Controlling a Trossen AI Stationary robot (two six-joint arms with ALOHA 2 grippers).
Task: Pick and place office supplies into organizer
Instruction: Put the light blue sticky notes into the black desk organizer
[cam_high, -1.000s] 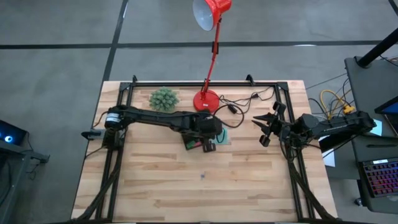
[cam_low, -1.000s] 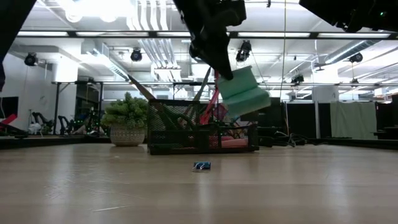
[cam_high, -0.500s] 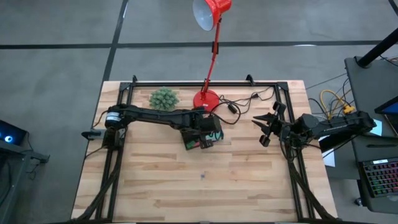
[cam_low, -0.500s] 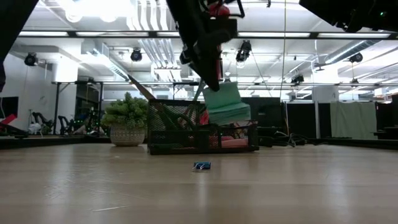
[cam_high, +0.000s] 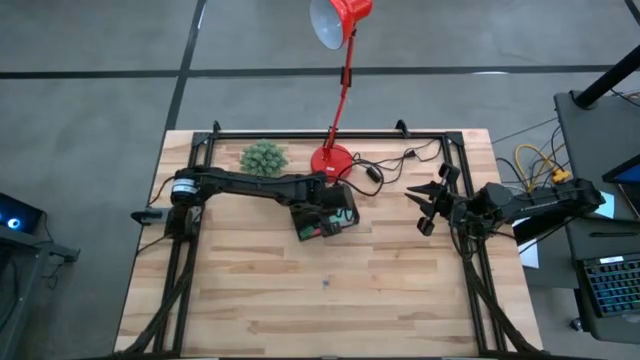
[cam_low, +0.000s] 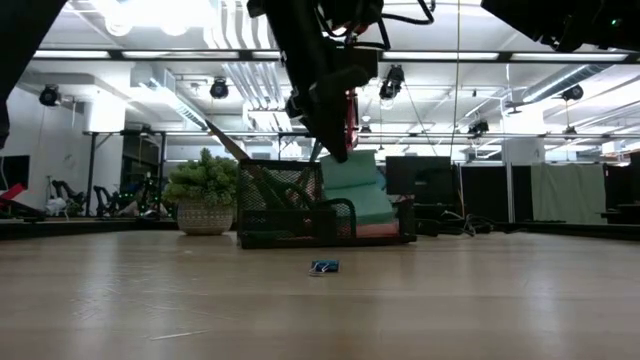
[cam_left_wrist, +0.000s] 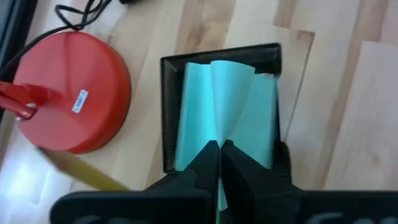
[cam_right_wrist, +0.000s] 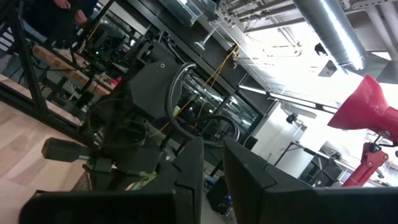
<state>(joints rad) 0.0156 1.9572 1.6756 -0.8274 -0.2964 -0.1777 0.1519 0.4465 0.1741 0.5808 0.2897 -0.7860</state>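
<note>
A teal sticky-note pad (cam_left_wrist: 199, 106) hangs inside the low front part of the black mesh organizer (cam_high: 325, 215), with my left gripper (cam_left_wrist: 219, 146) shut on it from above. In the low view the pad (cam_low: 362, 190) shows behind the organizer's wall (cam_low: 300, 215). A yellow pencil (cam_left_wrist: 81, 171) sticks out of the organizer's taller section. A small blue item (cam_low: 324, 266) lies on the table in front of the organizer. My right gripper (cam_high: 425, 205) waits at the table's right edge, raised, open and holding nothing. My left gripper pinches the pad's upper edge (cam_left_wrist: 219, 134) between its two fingers. The fingers come from above, slanting down. The pad hangs below them with its sheets fanned apart and its lower part inside the organizer's walls. Whether it rests on the floor I cannot tell.
The red lamp's round base (cam_left_wrist: 65, 90) stands right beside the organizer on its far side, with its cable (cam_high: 385, 165) trailing toward the right. A small green plant (cam_high: 263, 158) sits at the far left. Bare wood lies along the near half of the table.
My left gripper has gone down and toward the table's left edge with the pad. The pad hung high beside the organizer's right end. Now it has sunk behind the organizer's wall into the low front part.
</note>
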